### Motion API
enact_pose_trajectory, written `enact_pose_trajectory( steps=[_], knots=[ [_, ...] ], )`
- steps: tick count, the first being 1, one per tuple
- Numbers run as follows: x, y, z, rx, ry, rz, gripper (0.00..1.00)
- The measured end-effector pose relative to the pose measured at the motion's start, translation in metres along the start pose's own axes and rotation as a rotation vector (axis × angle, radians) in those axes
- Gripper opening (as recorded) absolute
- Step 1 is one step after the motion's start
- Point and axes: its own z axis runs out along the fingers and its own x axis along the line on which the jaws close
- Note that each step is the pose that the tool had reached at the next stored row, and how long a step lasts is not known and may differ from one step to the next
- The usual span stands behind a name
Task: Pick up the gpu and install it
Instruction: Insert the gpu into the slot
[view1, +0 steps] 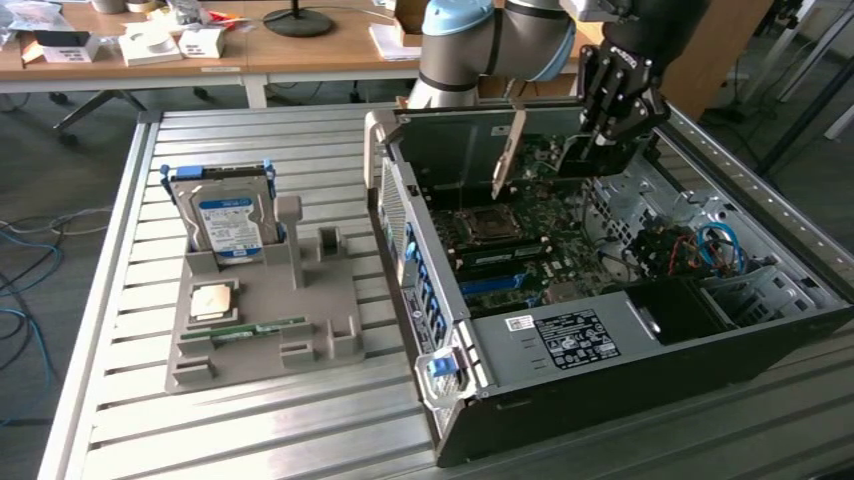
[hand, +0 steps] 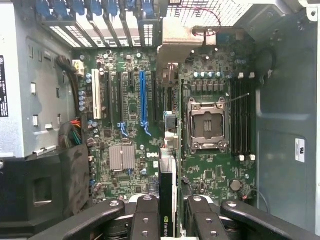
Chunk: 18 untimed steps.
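One grey tray (view1: 254, 362) sits near left on the desk (view1: 307, 430), holding one memory stick (view1: 247, 330), one processor chip (view1: 214, 300) and, farther back, one upright hard drive (view1: 227, 225). To the right lies one open computer case (view1: 641, 400). At its far end the fingers (hand: 145, 217), about half closed, clamp the one gpu (view1: 567, 158) by its top edge. It hangs above the motherboard (hand: 205, 172), unseated. Installing seems in hand; seating likely calls for squaring the card over a slot, perhaps the single blue slot (hand: 142, 97).
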Motion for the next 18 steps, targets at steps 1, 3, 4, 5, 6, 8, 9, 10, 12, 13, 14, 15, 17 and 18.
enact_pose_trajectory(
  steps=[1, 3, 4, 5, 6, 8, 9, 10, 12, 13, 14, 15, 17, 18],
  knots=[
    [0.0, 0.0004, 0.0013, 0.0, 0.0001, 0.0, 0.26],
    [0.0002, 0.0011, 0.0039, 0.0, 0.0001, 0.0, 0.26],
    [0.0002, 0.0015, 0.0052, 0.0, 0.0001, -0.001, 0.26],
    [0.0003, 0.0018, 0.0062, 0.0, 0.0, -0.001, 0.26],
    [0.0003, 0.0017, 0.0064, -0.0001, 0.0003, -0.001, 0.26],
    [0.0003, 0.0018, 0.0064, -0.0002, 0.0004, -0.001, 0.26],
    [0.0003, 0.0017, 0.0065, 0.0, 0.0003, -0.001, 0.26],
    [0.0003, 0.0018, 0.0066, 0.0, 0.0001, -0.001, 0.26],
    [0.0004, 0.0034, 0.0068, 0.0002, -0.0001, -0.001, 0.26],
    [0.0005, 0.0045, 0.0069, 0.0008, 0.0, -0.001, 0.26],
    [0.0006, 0.0058, 0.007, 0.0017, -0.0002, -0.002, 0.26],
    [0.0006, 0.0068, 0.0072, 0.0027, -0.0005, -0.002, 0.26],
    [0.0014, 0.0079, 0.008, 0.005, -0.0015, -0.004, 0.26],
    [0.0022, 0.0082, 0.0082, 0.0067, -0.0022, -0.005, 0.26]
  ],
)
